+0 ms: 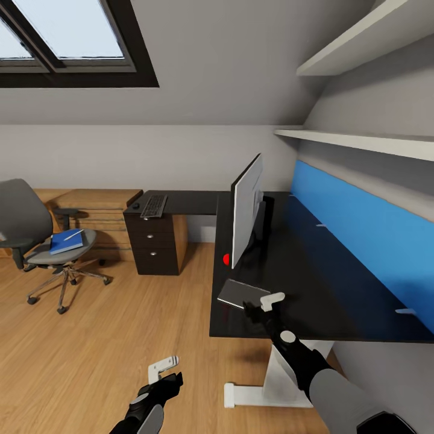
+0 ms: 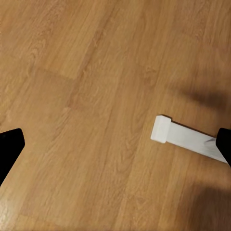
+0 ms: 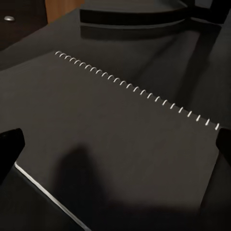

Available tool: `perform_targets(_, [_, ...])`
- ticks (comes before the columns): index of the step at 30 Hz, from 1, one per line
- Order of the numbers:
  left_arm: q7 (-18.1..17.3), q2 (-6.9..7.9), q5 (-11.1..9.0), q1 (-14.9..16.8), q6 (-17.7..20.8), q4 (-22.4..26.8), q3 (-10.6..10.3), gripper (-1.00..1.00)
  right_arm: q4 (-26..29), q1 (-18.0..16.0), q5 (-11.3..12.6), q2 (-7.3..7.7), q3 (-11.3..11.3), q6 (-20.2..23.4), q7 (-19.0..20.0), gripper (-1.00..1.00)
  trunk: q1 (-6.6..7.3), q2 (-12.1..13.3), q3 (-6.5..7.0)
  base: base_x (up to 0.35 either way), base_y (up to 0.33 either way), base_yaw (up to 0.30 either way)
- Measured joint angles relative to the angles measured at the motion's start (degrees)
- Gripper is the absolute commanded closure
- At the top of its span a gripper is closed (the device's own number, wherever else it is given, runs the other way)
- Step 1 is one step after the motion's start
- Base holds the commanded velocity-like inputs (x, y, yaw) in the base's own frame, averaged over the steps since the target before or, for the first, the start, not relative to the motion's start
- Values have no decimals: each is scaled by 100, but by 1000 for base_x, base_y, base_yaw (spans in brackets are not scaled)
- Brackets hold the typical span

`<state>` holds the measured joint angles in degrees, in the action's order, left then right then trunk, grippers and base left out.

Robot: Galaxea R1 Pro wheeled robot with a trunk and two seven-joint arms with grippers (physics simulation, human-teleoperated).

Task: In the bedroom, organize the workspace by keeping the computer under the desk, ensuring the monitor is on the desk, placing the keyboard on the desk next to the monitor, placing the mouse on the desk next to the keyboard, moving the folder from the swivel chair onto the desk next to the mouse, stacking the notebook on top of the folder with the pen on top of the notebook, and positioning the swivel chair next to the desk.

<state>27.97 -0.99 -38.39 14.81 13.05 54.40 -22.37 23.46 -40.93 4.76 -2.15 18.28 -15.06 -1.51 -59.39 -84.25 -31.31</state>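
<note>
One tool, the right tool [image 1: 265,304], hangs spread and empty over the spiral notebook [image 3: 115,144] on the bench [image 1: 337,283], so gripping it looks next; left tool [image 1: 164,369] released over floor

Blue folder [image 1: 65,241] with white pen [image 1: 73,235] atop, on grey swivel chair [image 1: 36,235].

The swivel chair [image 1: 36,235] is cut off by the head view's left edge. The monitor [image 1: 247,208] stands edge-on, its display hidden (only the pale back shows). The worktop [image 1: 337,301] runs off the right edge. The mouse [image 1: 136,205] is too small to make out clearly.
</note>
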Motion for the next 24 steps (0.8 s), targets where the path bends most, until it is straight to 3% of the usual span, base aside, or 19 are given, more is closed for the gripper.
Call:
perform_targets(9, [-6,0,7,0,0,-1,0,-100,596,12,259,52,-77,663,-5,-100,0,0,0,0,0,0])
perform_targets(12, [-8,0,7,0,0,-1,0,-100,823,21,498,96,-105,916,-8,-100,0,0,0,0,0,0])
perform_targets(24, [-9,0,11,0,0,-2,0,-100,979,33,704,138,-118,1052,-9,-100,0,0,0,0,0,0])
